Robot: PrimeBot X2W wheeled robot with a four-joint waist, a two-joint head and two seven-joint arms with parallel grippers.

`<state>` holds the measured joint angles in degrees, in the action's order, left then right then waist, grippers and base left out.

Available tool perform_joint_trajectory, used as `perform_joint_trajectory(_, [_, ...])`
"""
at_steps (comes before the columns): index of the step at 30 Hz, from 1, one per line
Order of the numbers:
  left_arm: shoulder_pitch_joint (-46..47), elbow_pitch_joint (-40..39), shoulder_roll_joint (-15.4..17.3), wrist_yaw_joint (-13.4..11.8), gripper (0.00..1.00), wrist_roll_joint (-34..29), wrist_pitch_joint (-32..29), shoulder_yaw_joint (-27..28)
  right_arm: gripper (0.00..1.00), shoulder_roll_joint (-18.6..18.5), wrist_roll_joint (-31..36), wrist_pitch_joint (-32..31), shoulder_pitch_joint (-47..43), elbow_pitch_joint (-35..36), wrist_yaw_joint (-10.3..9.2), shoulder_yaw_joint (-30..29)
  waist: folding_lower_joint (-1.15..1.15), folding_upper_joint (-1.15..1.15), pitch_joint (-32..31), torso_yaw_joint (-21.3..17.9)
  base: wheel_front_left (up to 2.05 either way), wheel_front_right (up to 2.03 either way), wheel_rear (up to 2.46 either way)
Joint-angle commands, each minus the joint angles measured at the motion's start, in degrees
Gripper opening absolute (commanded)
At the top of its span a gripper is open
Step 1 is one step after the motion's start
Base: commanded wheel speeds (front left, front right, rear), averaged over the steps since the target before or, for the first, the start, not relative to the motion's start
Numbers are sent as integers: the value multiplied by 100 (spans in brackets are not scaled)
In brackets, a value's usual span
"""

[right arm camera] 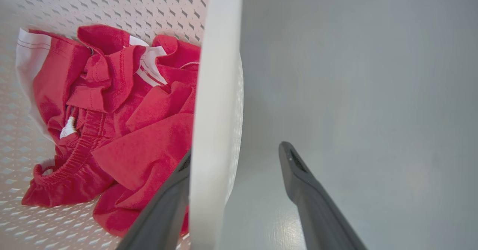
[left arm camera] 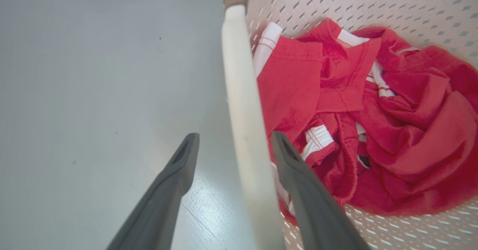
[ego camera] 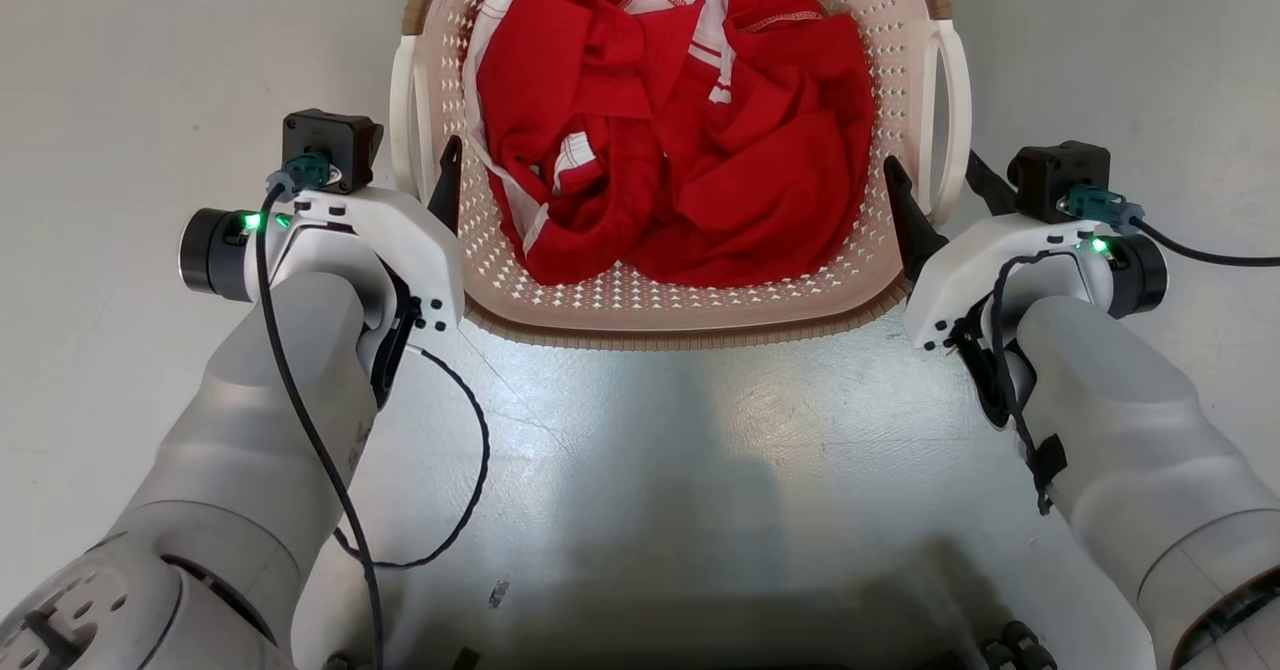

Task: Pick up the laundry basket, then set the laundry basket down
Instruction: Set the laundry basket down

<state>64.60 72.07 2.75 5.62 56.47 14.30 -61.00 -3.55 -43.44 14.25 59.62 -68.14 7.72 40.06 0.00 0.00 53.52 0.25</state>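
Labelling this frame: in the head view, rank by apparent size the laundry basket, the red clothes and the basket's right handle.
1. laundry basket, top cropped
2. red clothes
3. right handle

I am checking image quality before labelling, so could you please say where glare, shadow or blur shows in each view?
Head view: a sheen on the glossy grey floor before the cream-white perforated plastic laundry basket, dark shadow at the bottom edge. Left wrist view: the basket's white side handle is soft, near the lens. Right wrist view: the other white handle is blurred likewise.
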Motion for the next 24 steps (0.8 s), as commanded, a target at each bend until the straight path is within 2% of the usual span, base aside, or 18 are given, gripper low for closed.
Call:
perform_joint_trajectory(1, [-60, -30, 126, 12, 100, -54, 59, 85, 100, 68, -17, 72, -369, 63, -23, 55, 0, 0, -9, -2, 0, 0, 0])
perform_joint_trajectory(15, [-131, -260, 114, -19, 100, -86, 69, 282, 100, 68, 414, 74, -439, 428, -23, -449, 0, 0, -254, -2, 0, 0, 0])
perform_joint_trajectory(24, [-568, -954, 294, -305, 100, -292, 69, 918, 100, 68, 1208, 74, -890, 1062, -23, -1288, 0, 0, -853, -24, 0, 0, 0])
